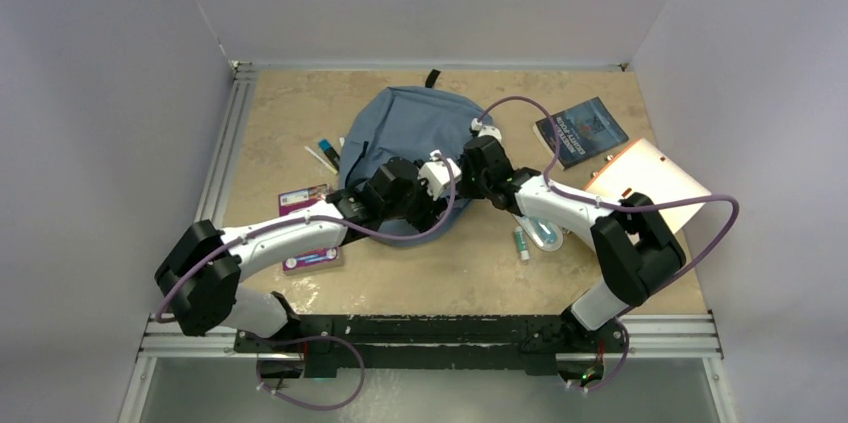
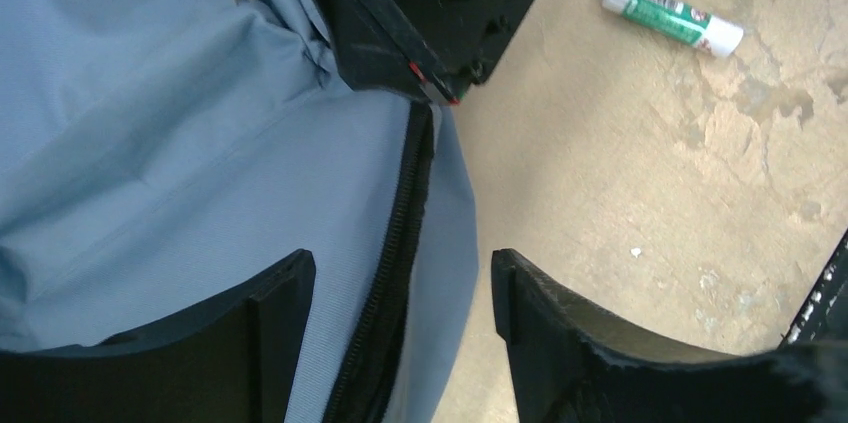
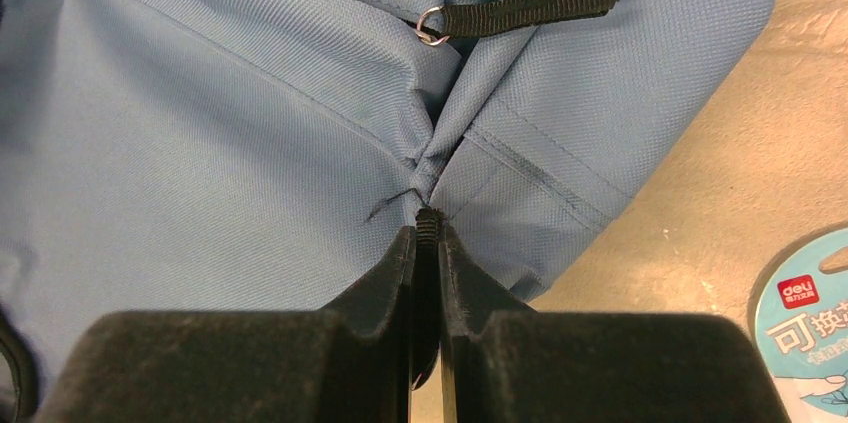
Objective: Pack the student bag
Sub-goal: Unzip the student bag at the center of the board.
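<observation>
The bag [image 1: 400,128] lies flat on the middle of the bench [image 1: 480,273], toward its far side, and both arms reach to its near right edge. I judge that packing itself has not begun: nothing is in the bag that I can see, and the zip [image 2: 400,213] looks shut along the part my left wrist camera shows. So the step in hand is, I think, to open the bag.

My right claw [image 3: 428,233] is pressed together and pinches a black strap at a seam of the bag, where the cloth gathers into creases. Just beyond this strap lies the pull [image 3: 530,5], another black strap on a metal ring, free and not held.

My left claw [image 2: 400,273] is spread. One finger stands over the blue cloth, the other over the bare bench, with the zip line between them. It holds nothing.

For the next move I would let the right claw hold the cloth tight and bring the left claw to the pull, close on the strap, and draw along the zip. The strap is thin and flat, so the approach must be low and exact.

Around the bag wait the things to pack: a glue stick [image 2: 672,18] near the right side, a book [image 1: 582,130] and a folder [image 1: 650,188] further right, pens [image 1: 325,153] and cards [image 1: 305,200] on the left.
</observation>
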